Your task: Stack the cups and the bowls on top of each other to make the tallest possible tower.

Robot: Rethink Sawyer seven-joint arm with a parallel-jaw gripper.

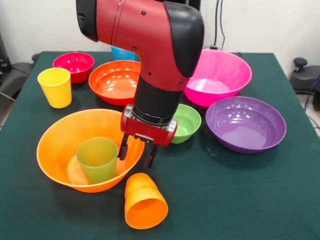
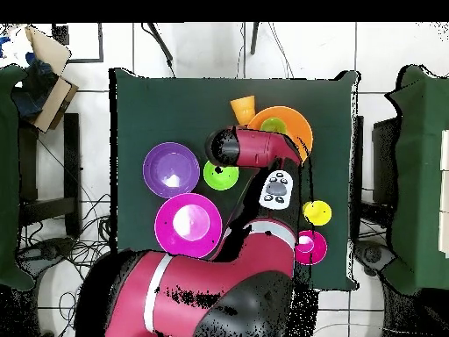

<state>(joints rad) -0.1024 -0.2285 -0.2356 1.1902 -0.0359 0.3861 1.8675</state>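
The large orange bowl [image 1: 55, 145] stands at the table's near left, with a green cup [image 1: 97, 159] upright inside it. My gripper [image 1: 136, 152] is open and empty, its fingertips [image 1: 123, 148] just above the bowl's right rim, beside the green cup. An orange cup [image 1: 144, 201] lies on its side on the cloth just below the gripper. In the overhead view the arm hides the gripper; the orange bowl [image 2: 294, 127] and the orange cup [image 2: 243, 109] show beside it.
A yellow cup [image 1: 55, 87], a crimson bowl [image 1: 73, 65], a red-orange shallow bowl [image 1: 112, 80] and a blue cup [image 1: 120, 52] stand behind the orange bowl. A light green bowl [image 1: 187, 122], a purple bowl [image 1: 246, 124] and a pink bowl [image 1: 217, 75] stand to the right.
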